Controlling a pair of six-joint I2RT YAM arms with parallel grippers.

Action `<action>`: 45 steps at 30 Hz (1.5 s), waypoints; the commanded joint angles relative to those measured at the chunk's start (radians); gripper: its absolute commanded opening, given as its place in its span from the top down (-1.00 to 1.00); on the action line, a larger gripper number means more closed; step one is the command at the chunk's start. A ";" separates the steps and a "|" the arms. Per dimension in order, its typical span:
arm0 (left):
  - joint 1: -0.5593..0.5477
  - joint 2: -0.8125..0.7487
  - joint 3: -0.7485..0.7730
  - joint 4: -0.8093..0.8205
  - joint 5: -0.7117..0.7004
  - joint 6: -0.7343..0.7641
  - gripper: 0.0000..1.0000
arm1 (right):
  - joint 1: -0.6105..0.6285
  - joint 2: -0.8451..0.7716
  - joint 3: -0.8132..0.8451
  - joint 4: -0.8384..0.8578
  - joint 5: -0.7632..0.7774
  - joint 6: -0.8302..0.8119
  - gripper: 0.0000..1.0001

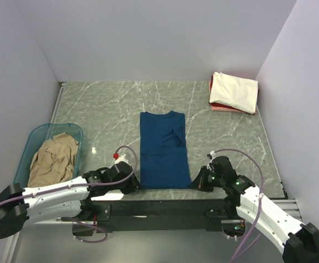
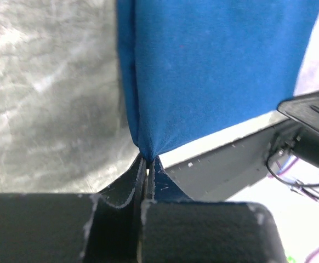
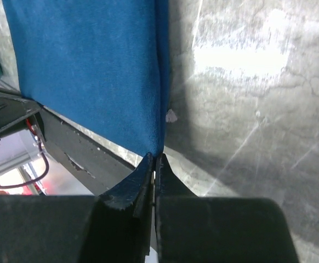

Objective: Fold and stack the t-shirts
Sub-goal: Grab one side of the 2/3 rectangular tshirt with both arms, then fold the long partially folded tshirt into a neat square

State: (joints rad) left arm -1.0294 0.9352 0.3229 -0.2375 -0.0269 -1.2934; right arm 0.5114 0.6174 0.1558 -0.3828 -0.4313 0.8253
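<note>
On table (image 1: 94,109), navy t-shirt (image 1: 162,150) near-to-far, collar far, hem in left fingers (image 2: 127,189), right fingers (image 3: 131,192).

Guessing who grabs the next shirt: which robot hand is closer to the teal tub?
Left. The left gripper pinches the navy t-shirt at its near-left corner, right of the tub; the right gripper pinches its near-right corner, farther.

Grey-green marbled tabletop (image 1: 104,104) between plain pale walls (image 1: 159,33)
</note>
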 commanded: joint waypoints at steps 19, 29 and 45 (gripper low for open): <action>-0.166 -0.147 0.232 -0.256 -0.280 0.037 0.99 | 0.006 -0.144 0.300 -0.282 0.108 -0.095 1.00; 0.112 -0.023 0.386 -0.200 -0.150 0.249 0.99 | 0.003 0.073 0.505 -0.162 0.216 -0.113 1.00; 0.474 0.319 0.668 -0.158 0.067 0.465 0.99 | -0.200 0.563 0.809 -0.013 0.089 -0.209 1.00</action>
State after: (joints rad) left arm -0.5995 1.2030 0.9100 -0.4248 -0.0055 -0.9001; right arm 0.3477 1.1046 0.8932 -0.4713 -0.3103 0.6514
